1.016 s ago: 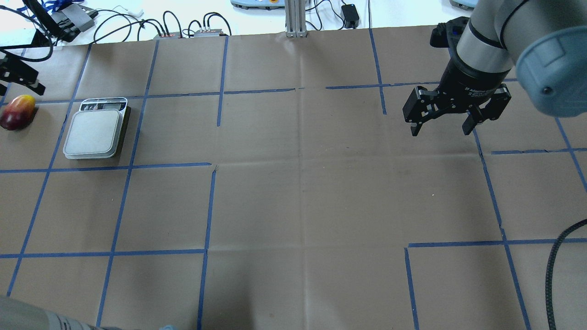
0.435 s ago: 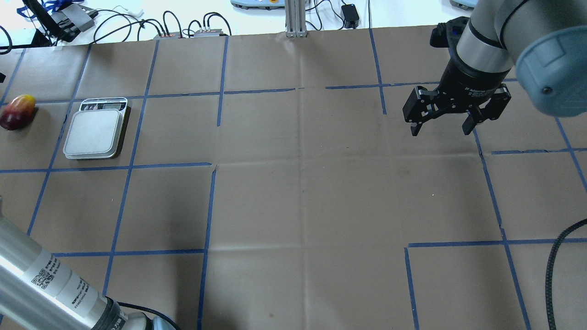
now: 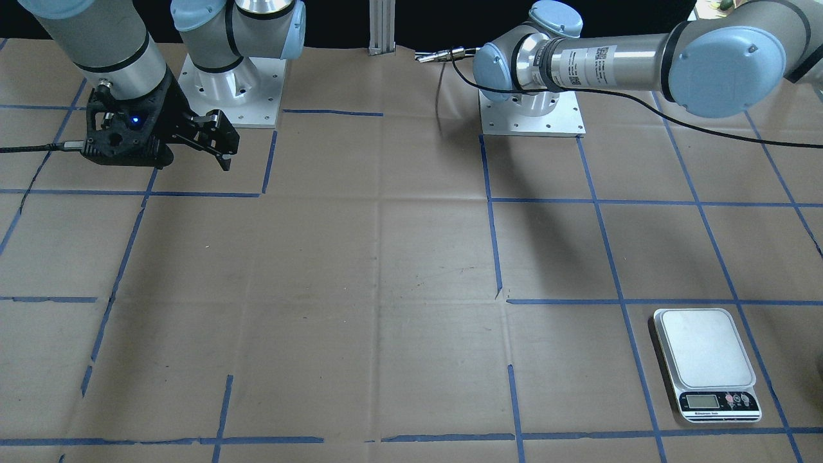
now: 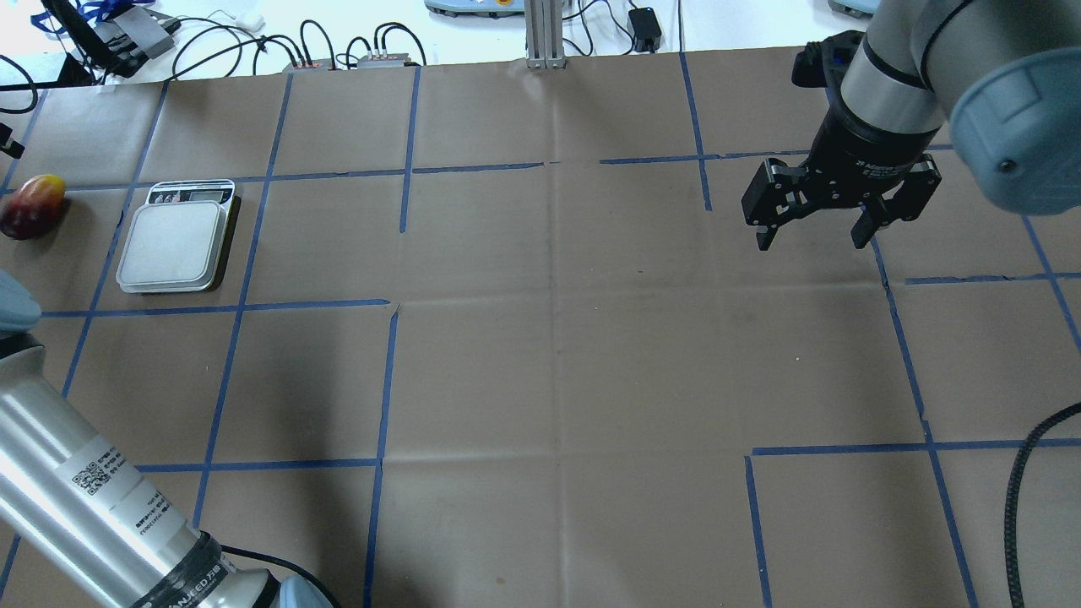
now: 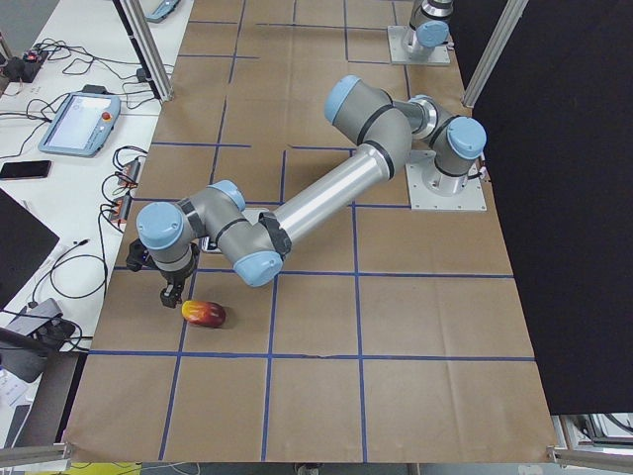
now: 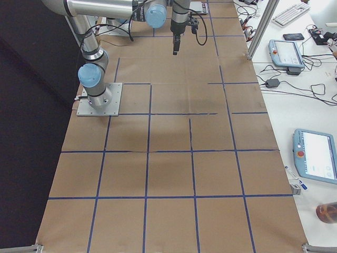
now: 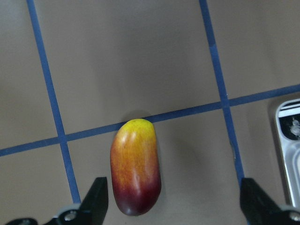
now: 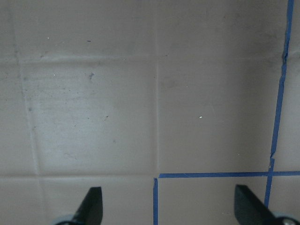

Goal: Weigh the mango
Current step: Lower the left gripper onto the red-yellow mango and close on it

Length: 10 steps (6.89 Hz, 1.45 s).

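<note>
The mango (image 7: pixel 136 166), dark red fading to yellow, lies on the brown paper at the table's far left; it also shows in the overhead view (image 4: pixel 32 207) and the exterior left view (image 5: pixel 203 314). The white kitchen scale (image 4: pixel 173 245) stands just right of it, empty, and its edge shows in the left wrist view (image 7: pixel 290 150). My left gripper (image 7: pixel 176 201) hangs open above the mango, jaws wide, the fruit near one fingertip (image 7: pixel 98 197). My right gripper (image 4: pixel 811 236) is open and empty, hovering over bare paper far right (image 8: pixel 168 208).
Blue tape lines grid the brown paper table (image 4: pixel 549 338). My left forearm (image 4: pixel 93 498) crosses the overhead view's lower left corner. Cables and boxes (image 4: pixel 338 51) lie beyond the far edge. A black cable (image 4: pixel 1018 498) hangs at the right.
My left arm has swung: its gripper left the overhead view at the far left and its forearm came in at the lower left. The mango, scale and right arm have not moved.
</note>
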Available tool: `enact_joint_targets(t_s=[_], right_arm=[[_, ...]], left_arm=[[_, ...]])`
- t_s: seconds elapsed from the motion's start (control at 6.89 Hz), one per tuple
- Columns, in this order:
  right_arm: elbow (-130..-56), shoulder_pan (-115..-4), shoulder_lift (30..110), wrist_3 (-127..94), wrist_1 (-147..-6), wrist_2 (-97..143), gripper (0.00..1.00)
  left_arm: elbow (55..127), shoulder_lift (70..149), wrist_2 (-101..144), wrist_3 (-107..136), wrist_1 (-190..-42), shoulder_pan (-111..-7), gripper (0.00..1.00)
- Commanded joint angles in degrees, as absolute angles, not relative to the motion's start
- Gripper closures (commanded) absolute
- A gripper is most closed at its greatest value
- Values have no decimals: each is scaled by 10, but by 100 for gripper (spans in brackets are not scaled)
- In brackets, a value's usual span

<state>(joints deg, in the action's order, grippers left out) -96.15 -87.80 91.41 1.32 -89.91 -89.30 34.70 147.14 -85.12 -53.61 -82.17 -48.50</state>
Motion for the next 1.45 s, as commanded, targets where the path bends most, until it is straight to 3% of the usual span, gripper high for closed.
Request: enact_joint_targets(t_s=[0.0,0.87,1.02,1.31], right_arm=[[-962,-878,914,13,-899,-893,0],[-962,-878,914,13,-899,-893,0],[-962,-878,914,13,-899,-893,0],[-962,-878,914,13,-899,-893,0]], left_arm=[[334,1500,-850,-566,-823,-463,0],[333,1553,-849,-556,-814,-476,1],[333,1553,-850,-556,-814,-476,11],[330,1552,-851,-555,-813,-476,43]])
